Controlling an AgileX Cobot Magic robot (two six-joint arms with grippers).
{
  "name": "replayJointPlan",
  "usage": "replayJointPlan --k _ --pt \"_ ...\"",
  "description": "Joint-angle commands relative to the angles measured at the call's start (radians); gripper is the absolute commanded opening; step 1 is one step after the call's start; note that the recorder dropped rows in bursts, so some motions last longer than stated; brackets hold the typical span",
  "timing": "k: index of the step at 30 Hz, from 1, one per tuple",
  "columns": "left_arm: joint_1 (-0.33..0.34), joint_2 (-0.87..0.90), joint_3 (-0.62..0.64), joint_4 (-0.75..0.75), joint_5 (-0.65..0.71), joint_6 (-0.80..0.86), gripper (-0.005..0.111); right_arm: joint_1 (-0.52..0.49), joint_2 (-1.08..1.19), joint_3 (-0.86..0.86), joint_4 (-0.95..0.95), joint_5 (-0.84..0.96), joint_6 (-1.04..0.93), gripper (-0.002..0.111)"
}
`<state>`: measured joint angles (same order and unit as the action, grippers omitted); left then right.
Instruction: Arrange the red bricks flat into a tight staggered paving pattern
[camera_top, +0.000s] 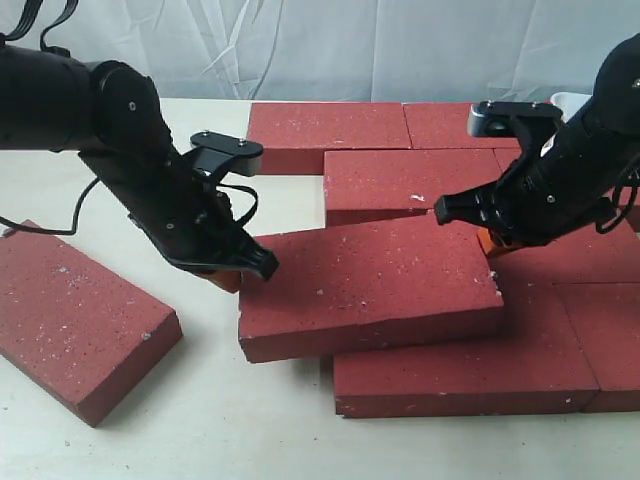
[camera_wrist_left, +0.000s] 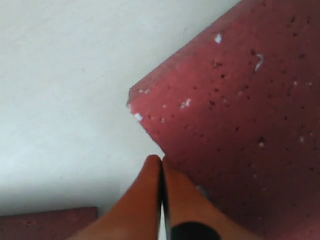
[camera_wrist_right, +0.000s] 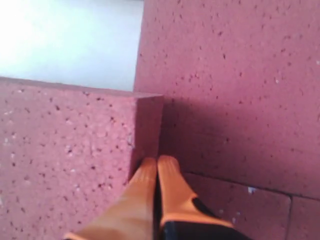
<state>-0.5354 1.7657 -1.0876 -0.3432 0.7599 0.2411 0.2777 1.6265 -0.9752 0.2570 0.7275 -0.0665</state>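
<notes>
Against the brick (camera_top: 370, 290) rest left gripper (camera_top: 262, 263) and right gripper (camera_top: 487, 243), closed.

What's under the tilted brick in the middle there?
The tilted brick lies partly over the front brick, and its left end is over the table. Whatever is beneath its middle is covered.

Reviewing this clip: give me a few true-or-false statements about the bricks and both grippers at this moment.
1. The left gripper and the right gripper both have their fingers pressed together. True.
2. The middle brick lies flat in the pattern. False: it sits skewed and overlaps the front brick.
3. A lone brick lies apart on the left. True.
4. The right gripper clamps the middle brick. False: it is shut and sits beside that brick's corner.
</notes>
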Motion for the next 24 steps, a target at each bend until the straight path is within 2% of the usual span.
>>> replayJointPlan --k 1,5,9,15,24 --pt "0.004 -0.015 -0.032 0.003 -0.07 -0.025 0.0 0.003 -0.004 0.0 0.175 -0.116 -0.055 -0.001" --pt "0.108 -0.015 -0.049 0.0 -0.086 -0.048 0.0 0.027 -0.004 -0.09 0.265 -0.135 -0.118 -0.001" --pt "0.18 -0.015 -0.049 -0.024 -0.124 -0.047 0.0 0.113 0.07 -0.195 0.269 -0.162 -0.118 -0.001" --pt "0.187 0.033 -0.049 -0.026 -0.164 -0.039 0.0 0.178 0.184 -0.268 0.267 -0.171 -0.118 -0.001" --pt "0.197 0.064 -0.049 0.03 -0.123 -0.039 0.0 0.224 0.297 -0.266 0.269 -0.157 -0.116 -0.001"
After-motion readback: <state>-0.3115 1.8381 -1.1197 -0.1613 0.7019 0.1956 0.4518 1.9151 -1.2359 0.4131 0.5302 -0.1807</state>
